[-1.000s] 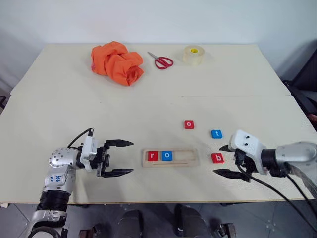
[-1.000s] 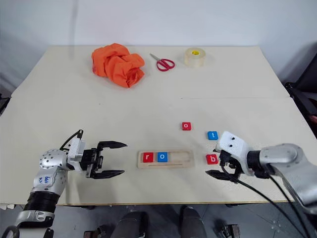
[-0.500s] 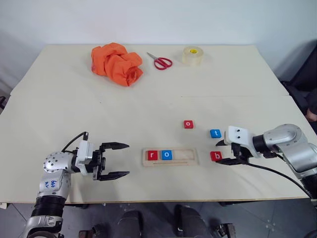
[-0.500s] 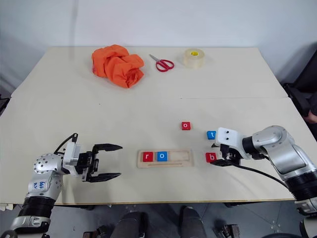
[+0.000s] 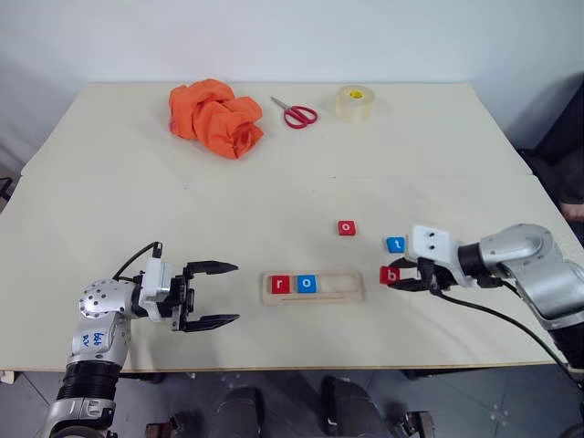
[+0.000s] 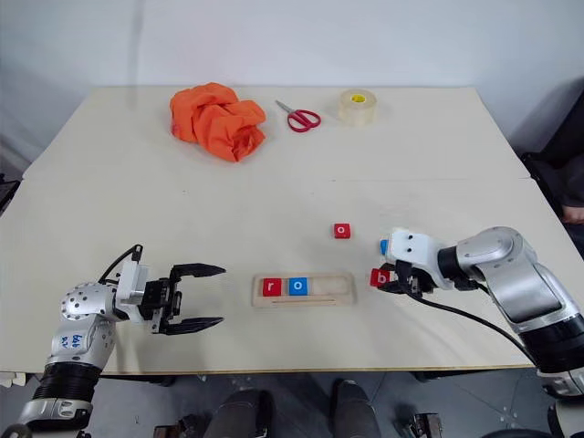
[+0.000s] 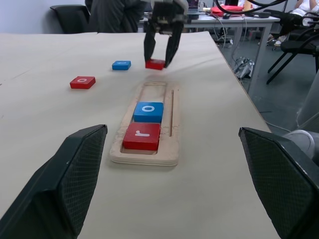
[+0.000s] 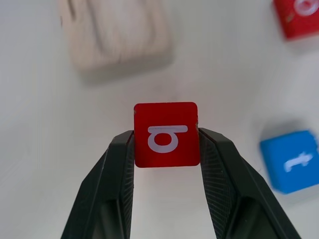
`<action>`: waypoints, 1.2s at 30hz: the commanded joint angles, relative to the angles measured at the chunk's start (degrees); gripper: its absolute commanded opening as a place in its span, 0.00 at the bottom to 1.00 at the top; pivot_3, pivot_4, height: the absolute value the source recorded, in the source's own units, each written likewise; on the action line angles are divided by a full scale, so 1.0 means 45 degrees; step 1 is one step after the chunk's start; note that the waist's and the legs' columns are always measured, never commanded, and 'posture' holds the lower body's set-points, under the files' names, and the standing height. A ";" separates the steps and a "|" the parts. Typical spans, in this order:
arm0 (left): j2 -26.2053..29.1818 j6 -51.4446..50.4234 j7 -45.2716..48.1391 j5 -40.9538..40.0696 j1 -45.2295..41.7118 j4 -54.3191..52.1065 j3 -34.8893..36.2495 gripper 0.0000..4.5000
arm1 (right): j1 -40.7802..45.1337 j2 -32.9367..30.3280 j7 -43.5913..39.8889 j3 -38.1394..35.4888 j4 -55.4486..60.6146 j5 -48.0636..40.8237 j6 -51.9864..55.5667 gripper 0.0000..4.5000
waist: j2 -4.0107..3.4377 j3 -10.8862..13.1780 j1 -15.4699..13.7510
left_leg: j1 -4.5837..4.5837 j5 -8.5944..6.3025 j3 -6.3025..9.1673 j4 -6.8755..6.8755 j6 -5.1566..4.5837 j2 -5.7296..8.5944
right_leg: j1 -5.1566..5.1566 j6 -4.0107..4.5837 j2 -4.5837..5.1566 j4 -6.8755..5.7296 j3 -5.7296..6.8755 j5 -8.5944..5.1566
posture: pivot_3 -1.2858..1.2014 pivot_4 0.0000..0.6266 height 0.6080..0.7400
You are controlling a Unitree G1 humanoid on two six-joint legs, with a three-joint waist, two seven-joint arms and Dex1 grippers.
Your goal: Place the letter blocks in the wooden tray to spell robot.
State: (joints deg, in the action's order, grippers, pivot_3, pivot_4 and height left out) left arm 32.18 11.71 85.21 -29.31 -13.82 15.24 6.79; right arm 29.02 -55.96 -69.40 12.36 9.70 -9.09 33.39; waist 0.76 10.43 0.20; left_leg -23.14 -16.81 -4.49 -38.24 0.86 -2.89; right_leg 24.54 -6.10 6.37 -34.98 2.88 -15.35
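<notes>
Red b block [image 8: 166,134] is pinched between right gripper [image 5: 402,276] fingers, just right of wooden tray [image 5: 314,286]; r and o already seated. Left gripper [image 5: 217,294] spread wide, empty. Edge-only grip: block could twist, seat crooked.

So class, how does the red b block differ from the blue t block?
The small square red b block is clamped between the right pincer's fingers; the small square blue t block lies free on the table. Colour and letter differ too. Both are outside the wooden tray.
</notes>
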 commanded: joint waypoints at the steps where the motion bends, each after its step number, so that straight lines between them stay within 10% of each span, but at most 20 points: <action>1: 0.0057 0.0131 0.0129 -0.0096 -0.0306 0.0091 0.0078 1.00 | 0.0710 0.0689 0.0530 -0.0243 0.1410 -0.0579 0.1329 0.33 | 0.0000 0.0000 0.0015 | 0.0000 0.0000 0.0003 0.0000 0.0000 0.0000 | -0.0001 0.0000 0.0000 0.0001 0.0001 0.0000 | 0.52 0.24 1.00; 13: -0.0137 0.0298 0.0245 -0.0087 -0.0618 0.0257 -0.0011 1.00 | 0.3133 0.2423 0.0933 0.3158 0.1329 0.0614 0.2868 0.33 | 0.0000 0.0000 0.0000 | -0.0019 -0.0008 0.0002 -0.0002 -0.0016 0.0012 | 0.0005 0.0003 0.0009 0.0004 0.0005 -0.0002 | 0.52 0.24 1.00; 32: 0.0136 0.0328 0.0134 -0.0188 -0.0083 -0.0121 0.0257 1.00 | 0.3392 0.2811 0.0329 0.4196 0.1594 0.0787 0.2799 0.33 | -0.0001 0.0000 0.0012 | -0.0016 -0.0007 0.0002 -0.0001 -0.0015 0.0008 | 0.0007 0.0003 0.0005 -0.0004 0.0006 -0.0002 | 0.52 0.24 1.00; 36: 0.0138 0.0349 0.0158 -0.0180 -0.0120 -0.0054 0.0284 1.00 | 0.3444 0.2850 0.0366 0.4176 0.1641 0.0871 0.2824 0.69 | -0.0001 0.0000 0.0016 | -0.0016 -0.0007 0.0002 -0.0001 -0.0014 0.0008 | 0.0007 0.0003 0.0003 -0.0006 0.0006 -0.0002 | 0.52 0.24 1.00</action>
State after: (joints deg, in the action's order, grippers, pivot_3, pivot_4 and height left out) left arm 32.63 12.60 85.84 -29.30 -14.00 16.32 7.40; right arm 43.59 -43.36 -67.75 31.30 15.62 -5.61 46.36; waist 0.76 10.43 0.27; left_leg -23.21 -16.84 -4.49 -38.25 0.79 -2.86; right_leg 24.57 -6.09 6.38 -35.00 2.90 -15.36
